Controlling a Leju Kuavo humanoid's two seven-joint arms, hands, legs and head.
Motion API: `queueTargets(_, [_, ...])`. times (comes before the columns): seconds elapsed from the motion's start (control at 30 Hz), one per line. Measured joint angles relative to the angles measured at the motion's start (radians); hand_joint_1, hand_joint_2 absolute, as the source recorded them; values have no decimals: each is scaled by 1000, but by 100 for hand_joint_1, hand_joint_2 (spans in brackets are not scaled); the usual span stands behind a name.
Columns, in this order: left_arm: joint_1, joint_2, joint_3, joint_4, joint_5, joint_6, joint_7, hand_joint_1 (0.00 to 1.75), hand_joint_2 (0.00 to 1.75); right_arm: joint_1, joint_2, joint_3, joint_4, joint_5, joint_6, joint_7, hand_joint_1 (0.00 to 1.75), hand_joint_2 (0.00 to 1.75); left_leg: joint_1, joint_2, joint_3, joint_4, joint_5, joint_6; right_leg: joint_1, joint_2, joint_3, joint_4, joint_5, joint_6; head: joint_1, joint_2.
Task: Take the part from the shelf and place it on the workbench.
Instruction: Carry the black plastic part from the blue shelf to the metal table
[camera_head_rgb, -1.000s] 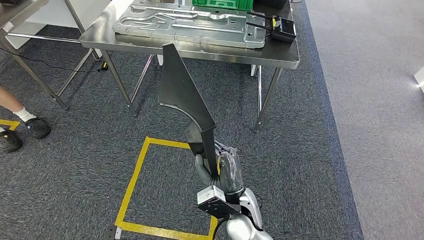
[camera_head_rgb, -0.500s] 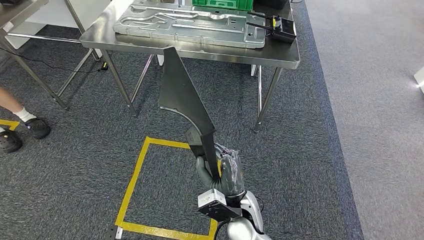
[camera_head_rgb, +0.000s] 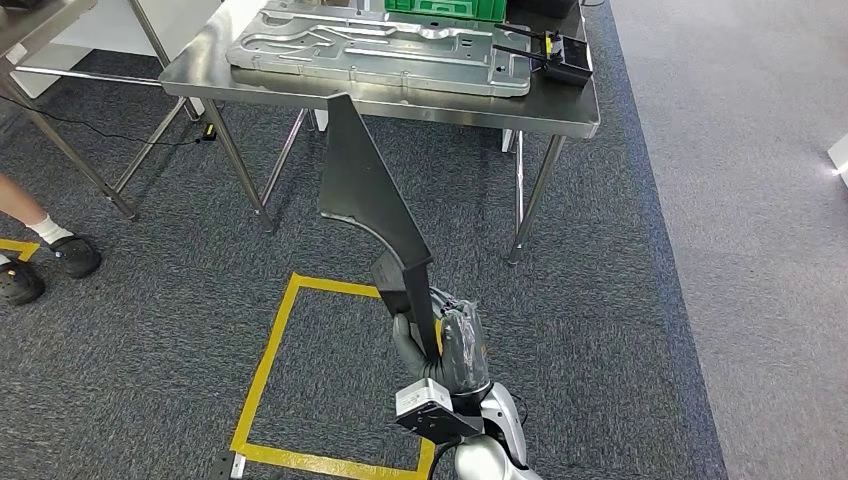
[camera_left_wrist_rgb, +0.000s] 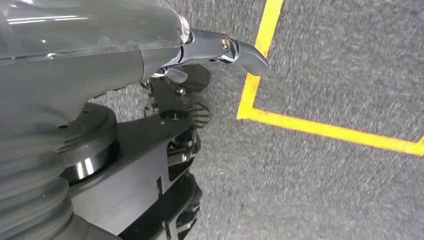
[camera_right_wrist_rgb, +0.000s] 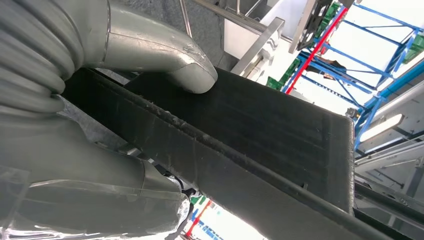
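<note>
My right hand (camera_head_rgb: 445, 345) grips the narrow lower end of a long flat black part (camera_head_rgb: 365, 190) and holds it upright over the carpet, its pointed top reaching up to the workbench's front edge. In the right wrist view the thumb (camera_right_wrist_rgb: 165, 55) presses on the part's ribbed black face (camera_right_wrist_rgb: 280, 130). The steel workbench (camera_head_rgb: 560, 105) stands just ahead of the part. My left hand (camera_left_wrist_rgb: 100, 65) hangs over the floor with a finger (camera_left_wrist_rgb: 245, 50) stretched out and nothing in it.
On the workbench lie a large grey metal plate (camera_head_rgb: 380, 50), a black box with antennas (camera_head_rgb: 562, 58) and a green crate (camera_head_rgb: 445, 8). A yellow tape square (camera_head_rgb: 270, 350) marks the carpet. A person's feet (camera_head_rgb: 70, 255) stand at the left, near a second table's legs (camera_head_rgb: 70, 150).
My right hand and the black part have barely moved since a second ago. The grip is unchanged.
</note>
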Motion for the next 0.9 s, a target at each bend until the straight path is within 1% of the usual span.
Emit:
queueTargets(0.17, [2, 0, 14, 0, 16, -46, 4, 0, 175, 6, 0, -1, -10, 9, 0, 2, 175, 175, -2, 0, -1, 2, -2, 3, -2, 0, 0, -1, 0, 3, 0, 0])
queueTargets(0.3, [6, 0, 23, 0, 17, -52, 5, 0, 175, 11, 0, -1, -23, 12, 0, 5, 175, 175, -7, 0, -1, 3, -4, 10, -7, 0, 0, -2, -1, 10, 0, 0])
queueTargets(0.37, [7, 0, 24, 0, 17, -53, 7, 0, 175, 14, 0, -1, -28, 13, 0, 6, 175, 175, -8, 0, -2, -2, -9, 19, -9, -1, 1, 8, 3, 18, 0, 0])
queueTargets(0.43, [8, 0, 24, 0, 16, -51, 9, 0, 175, 17, -1, -3, -34, 13, -1, 8, 175, 175, -5, -1, 10, -9, -17, 32, -10, -2, -5, 34, -1, 27, 0, 0])
queueTargets(0.47, [8, 0, 24, 0, 16, -50, 10, 0, 175, 19, -1, -4, -37, 13, -1, 8, 175, 175, -3, -1, 20, -10, -22, 37, -10, -3, -18, 63, -17, 31, 0, 0])
queueTargets(0.5, [9, 0, 24, 0, 16, -50, 11, 0, 175, 20, -1, -5, -40, 13, -1, 9, 175, 175, -2, -1, 29, -11, -27, 41, -12, -4, -43, 110, -41, 35, 0, 0])
queueTargets(0.57, [9, 0, 25, 0, 16, -49, 13, 0, 175, 24, -2, -7, -43, 13, -1, 9, 175, 175, -2, 0, 40, -10, -35, 41, -15, -4, -119, 237, -97, 41, 1, 0])
queueTargets(0.6, [10, 0, 25, 0, 16, -49, 14, 0, 175, 28, -3, -8, -43, 13, -1, 9, 175, 175, -2, 0, 46, -9, -40, 39, -17, -5, -152, 284, -109, 42, 1, 0])
queueTargets(0.63, [12, 0, 25, 0, 16, -49, 16, 0, 175, 31, -3, -9, -43, 13, -1, 9, 175, 175, -2, -1, 55, -9, -45, 36, -19, -5, -170, 298, -101, 43, 1, 0])
queueTargets(0.67, [13, 0, 25, 0, 16, -47, 18, 0, 175, 34, -4, -10, -43, 14, -2, 9, 175, 175, -2, -1, 66, -9, -52, 33, -20, -5, -167, 274, -76, 41, 1, 0])
queueTargets(0.7, [14, 0, 25, 0, 16, -45, 22, 0, 175, 36, -4, -11, -44, 14, -3, 9, 175, 175, -2, -2, 79, -9, -59, 29, -20, -5, -146, 214, -36, 38, 1, 0])
queueTargets(0.73, [15, -1, 25, 0, 16, -44, 26, 0, 175, 37, -4, -11, -45, 15, -4, 9, 175, 175, -2, -3, 90, -9, -67, 25, -17, -3, -119, 139, 10, 32, 1, 0])
queueTargets(0.77, [15, -2, 25, 0, 16, -43, 29, 0, 175, 37, -4, -12, -46, 16, -5, 9, 175, 175, -2, -3, 99, -9, -74, 20, -14, -1, -97, 78, 39, 26, 0, 0])
queueTargets(0.8, [13, -2, 25, 0, 16, -43, 32, 0, 175, 37, -5, -13, -47, 18, -7, 8, 175, 175, -1, -4, 102, -11, -80, 14, -10, 1, -83, 35, 59, 19, 1, 0])
queueTargets(0.83, [13, -3, 26, 0, 16, -44, 34, 0, 175, 38, -5, -14, -48, 20, -8, 8, 175, 175, 1, -4, 105, -12, -83, 8, -6, 2, -78, 16, 64, 11, 1, 0])
queueTargets(0.87, [11, -3, 26, 0, 16, -44, 34, 0, 175, 40, -5, -15, -50, 21, -10, 8, 175, 175, 2, -5, 107, -11, -82, 1, -3, 2, -76, 12, 57, 3, 1, 0])
queueTargets(0.9, [11, -3, 27, 0, 17, -44, 34, 0, 175, 41, -5, -15, -52, 23, -12, 8, 175, 175, 2, -3, 107, -7, -82, -5, -3, 1, -67, 5, 56, -5, 2, 0])
